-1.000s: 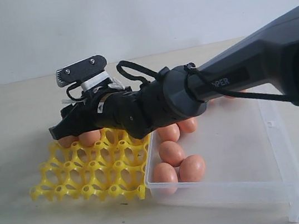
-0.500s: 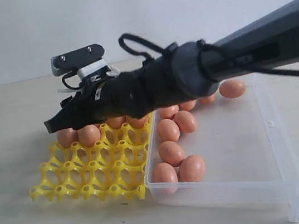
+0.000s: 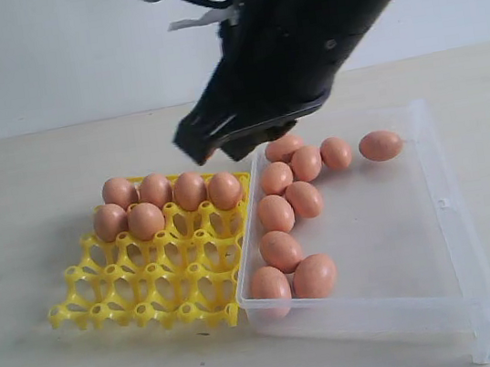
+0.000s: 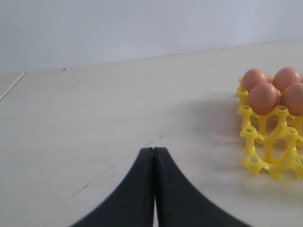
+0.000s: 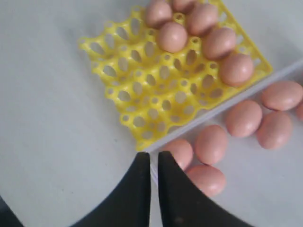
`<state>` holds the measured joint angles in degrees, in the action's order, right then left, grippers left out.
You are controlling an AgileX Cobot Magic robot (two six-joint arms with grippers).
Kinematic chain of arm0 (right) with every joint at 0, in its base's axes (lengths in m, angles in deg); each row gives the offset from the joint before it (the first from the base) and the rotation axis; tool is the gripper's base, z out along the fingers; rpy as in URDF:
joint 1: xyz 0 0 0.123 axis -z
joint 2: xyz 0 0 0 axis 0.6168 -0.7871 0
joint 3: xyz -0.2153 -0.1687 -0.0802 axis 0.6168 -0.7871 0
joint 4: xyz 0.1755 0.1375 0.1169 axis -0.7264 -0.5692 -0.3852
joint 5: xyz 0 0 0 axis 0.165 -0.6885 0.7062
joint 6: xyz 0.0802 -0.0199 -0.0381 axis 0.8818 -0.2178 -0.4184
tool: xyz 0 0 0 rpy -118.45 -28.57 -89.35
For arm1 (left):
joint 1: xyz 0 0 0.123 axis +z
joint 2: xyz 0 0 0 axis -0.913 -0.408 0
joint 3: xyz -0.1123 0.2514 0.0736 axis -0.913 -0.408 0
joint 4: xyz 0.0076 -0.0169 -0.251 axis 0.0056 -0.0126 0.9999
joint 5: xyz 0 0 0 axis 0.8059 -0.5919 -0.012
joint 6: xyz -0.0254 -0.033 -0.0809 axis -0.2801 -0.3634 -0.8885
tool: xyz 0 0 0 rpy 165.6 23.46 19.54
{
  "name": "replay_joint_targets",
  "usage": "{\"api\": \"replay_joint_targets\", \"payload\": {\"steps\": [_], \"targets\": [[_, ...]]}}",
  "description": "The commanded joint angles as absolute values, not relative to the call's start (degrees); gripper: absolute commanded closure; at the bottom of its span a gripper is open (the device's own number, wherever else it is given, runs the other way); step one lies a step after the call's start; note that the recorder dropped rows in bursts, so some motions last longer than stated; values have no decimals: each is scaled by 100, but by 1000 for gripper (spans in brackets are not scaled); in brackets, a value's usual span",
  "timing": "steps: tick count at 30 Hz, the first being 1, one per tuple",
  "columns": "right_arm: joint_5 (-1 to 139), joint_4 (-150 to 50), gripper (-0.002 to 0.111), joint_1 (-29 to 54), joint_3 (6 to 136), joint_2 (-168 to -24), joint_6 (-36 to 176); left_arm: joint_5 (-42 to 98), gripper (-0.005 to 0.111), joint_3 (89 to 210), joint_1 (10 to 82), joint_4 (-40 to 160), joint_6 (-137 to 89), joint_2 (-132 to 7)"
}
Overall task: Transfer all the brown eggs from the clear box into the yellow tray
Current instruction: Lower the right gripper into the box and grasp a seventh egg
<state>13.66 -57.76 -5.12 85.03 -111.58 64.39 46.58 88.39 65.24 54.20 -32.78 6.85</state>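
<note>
Six brown eggs point(image 3: 146, 220) sit in the back two rows of the yellow tray point(image 3: 141, 287). Several more eggs point(image 3: 281, 250) lie along the left side and back of the clear box point(image 3: 393, 244), which touches the tray's right edge. My right gripper point(image 3: 212, 147) hangs high above the seam between tray and box. In the right wrist view this gripper point(image 5: 154, 153) is shut with only a thin slit and holds nothing. Over bare table to the left of the tray point(image 4: 258, 142), my left gripper point(image 4: 154, 149) is shut and empty; the exterior view does not show it.
The tray's front rows of cups point(image 5: 137, 90) are vacant. The front right part of the clear box floor point(image 3: 398, 216) holds no eggs. A pale wall stands behind the table.
My right arm has risen and swung right, off the tray's back row, so the four eggs there now show. No egg has visibly moved.
</note>
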Motion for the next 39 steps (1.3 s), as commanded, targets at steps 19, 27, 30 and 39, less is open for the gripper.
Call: {"api": "replay_joint_targets", "payload": {"steps": [19, 27, 30, 39], "targets": [[2770, -5540, 55, 1225, 8893, -13970, 6078, 4579, 107, 8862, 6531, 5458, -3303, 717], [2849, -5540, 55, 1225, 9199, -14392, 6065, 4579, 107, 8862, 6531, 5458, -3303, 717], [2873, -5538, 55, 1225, 9199, -14531, 6065, 4579, 107, 8862, 6531, 5458, -3303, 717], [2878, -5549, 55, 1225, 9199, -14984, 6075, 4579, 107, 8862, 6531, 5458, -3303, 717]]}}
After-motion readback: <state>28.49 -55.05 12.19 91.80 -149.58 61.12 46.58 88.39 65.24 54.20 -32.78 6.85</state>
